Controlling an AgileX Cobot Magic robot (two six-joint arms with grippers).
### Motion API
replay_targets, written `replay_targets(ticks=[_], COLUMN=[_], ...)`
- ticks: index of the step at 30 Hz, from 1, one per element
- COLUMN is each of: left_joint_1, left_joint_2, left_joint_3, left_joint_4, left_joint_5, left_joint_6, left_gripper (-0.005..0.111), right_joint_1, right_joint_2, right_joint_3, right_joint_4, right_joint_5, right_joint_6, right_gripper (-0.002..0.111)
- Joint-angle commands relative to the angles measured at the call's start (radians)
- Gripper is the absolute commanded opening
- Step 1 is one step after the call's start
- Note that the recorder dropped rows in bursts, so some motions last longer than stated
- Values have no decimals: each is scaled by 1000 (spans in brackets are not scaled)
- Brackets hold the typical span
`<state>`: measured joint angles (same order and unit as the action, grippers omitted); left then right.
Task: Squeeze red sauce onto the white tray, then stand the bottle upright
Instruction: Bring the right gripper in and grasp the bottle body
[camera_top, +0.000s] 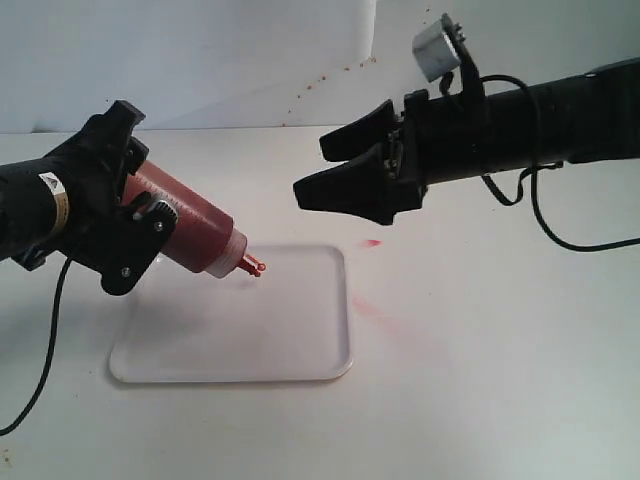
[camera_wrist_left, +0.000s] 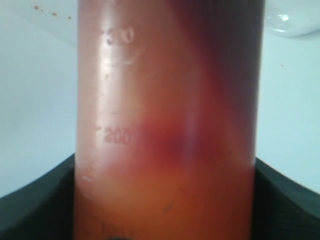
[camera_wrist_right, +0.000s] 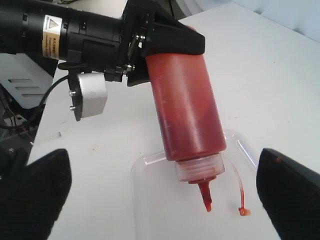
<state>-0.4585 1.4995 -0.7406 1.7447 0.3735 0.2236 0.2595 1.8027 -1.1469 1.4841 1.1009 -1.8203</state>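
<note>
The bottle hangs tilted, its red-stained nozzle pointing down over the far middle part of the white tray. My left gripper is shut on the bottle's upper body, which fills the left wrist view. Red sauce tints the bottle from inside. A thin red-stained strand with a small orange-red end dangles from the cap beside the nozzle. My right gripper stands open in the air to the right of the bottle, touching nothing.
Faint pink smears mark the table right of the tray. Red specks dot the back wall. A black cable hangs from the left arm and another loops under the right arm.
</note>
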Motion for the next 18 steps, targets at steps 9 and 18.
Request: replay_targets(ticks=[9, 18], left_joint_1=[-46, -46], left_joint_2=[-11, -11], left_joint_3=[-8, -8], left_joint_4=[0, 0], left_joint_5=[75, 75], left_joint_6=[-6, -4], left_gripper=[0, 0], right_joint_1=[198, 203], right_joint_2=[127, 246], right_joint_3=[-102, -208], right_joint_4=[-40, -88], right_joint_5=[-248, -271], right_joint_6=[-56, -59], right_gripper=[92, 92])
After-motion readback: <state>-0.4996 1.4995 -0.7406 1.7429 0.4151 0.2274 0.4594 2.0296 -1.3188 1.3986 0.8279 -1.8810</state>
